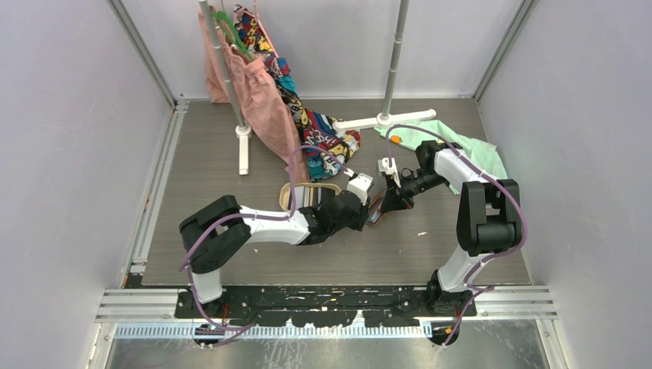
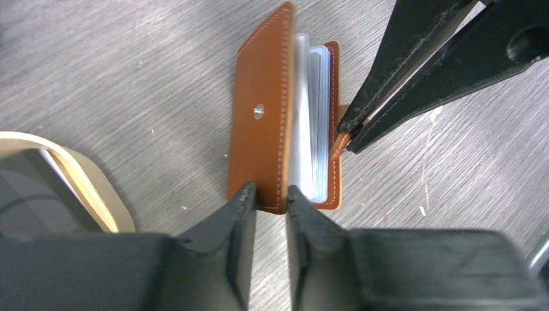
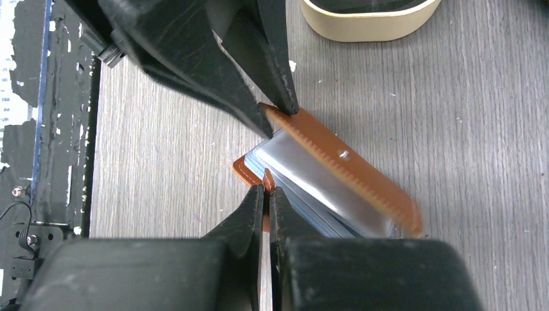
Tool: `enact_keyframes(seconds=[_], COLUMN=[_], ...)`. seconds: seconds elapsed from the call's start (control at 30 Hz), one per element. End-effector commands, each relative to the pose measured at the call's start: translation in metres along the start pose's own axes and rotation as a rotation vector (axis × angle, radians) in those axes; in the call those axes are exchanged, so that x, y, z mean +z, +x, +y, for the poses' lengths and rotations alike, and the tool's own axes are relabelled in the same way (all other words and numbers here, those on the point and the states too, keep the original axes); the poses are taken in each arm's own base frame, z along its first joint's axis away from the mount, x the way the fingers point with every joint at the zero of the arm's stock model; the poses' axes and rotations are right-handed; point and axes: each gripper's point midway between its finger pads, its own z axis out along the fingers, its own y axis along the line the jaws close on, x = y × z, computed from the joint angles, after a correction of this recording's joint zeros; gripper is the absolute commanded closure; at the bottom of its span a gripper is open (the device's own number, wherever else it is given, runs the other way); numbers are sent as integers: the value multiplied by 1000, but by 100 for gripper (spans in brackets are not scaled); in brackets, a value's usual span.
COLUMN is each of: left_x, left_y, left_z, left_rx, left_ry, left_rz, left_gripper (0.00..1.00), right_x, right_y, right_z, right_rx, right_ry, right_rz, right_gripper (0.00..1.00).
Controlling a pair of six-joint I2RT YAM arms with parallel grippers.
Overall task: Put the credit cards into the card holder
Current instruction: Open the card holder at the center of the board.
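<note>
The left gripper (image 2: 268, 194) pinches the card holder (image 2: 259, 129) by its front cover, and the right gripper (image 3: 267, 194) is clamped on its snap tab, propping it part open on the table (image 2: 97, 65). Its sleeves look empty, so the credit cards (image 2: 39, 194) in the tray (image 2: 97, 188) seemingly all remain.

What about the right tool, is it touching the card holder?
Touching. The left wrist view shows the right tool shut on the card holder at its side tab, no gap.
</note>
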Motion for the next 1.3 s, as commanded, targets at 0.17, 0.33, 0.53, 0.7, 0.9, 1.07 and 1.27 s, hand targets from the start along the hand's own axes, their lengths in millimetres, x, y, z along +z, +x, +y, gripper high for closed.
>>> enact_keyframes(seconds=[0.17,0.33,0.53,0.7,0.9,1.07,1.27], left_x=[-5,-10,-19,-25,-27,-27,-29], left_y=[-33,-34,-30,-23,-17,-14,-11], left_z=[-3,-5,-7,-9,-10,-10,-10], left_rx=[-23,-66,-162,-239,-314,-362,-414], left_ry=[43,62,68,79,91,88,92], left_rz=[-61,-54,-37,-22,-20,-18,-19], left_gripper=[100,100,100,100,100,100,100], right_x=[-5,-8,-18,-21,-29,-33,-44], right_y=[-7,-1,16,41,75,77,12], right_z=[1,5,18,35,49,61,67], right_rx=[-60,-114,-214,-291,-315,-292,-180], right_ry=[5,12,36,40,51,100,157], right_rz=[2,41,140,248,407,406,133], right_gripper=[99,99,95,84,72,57,55])
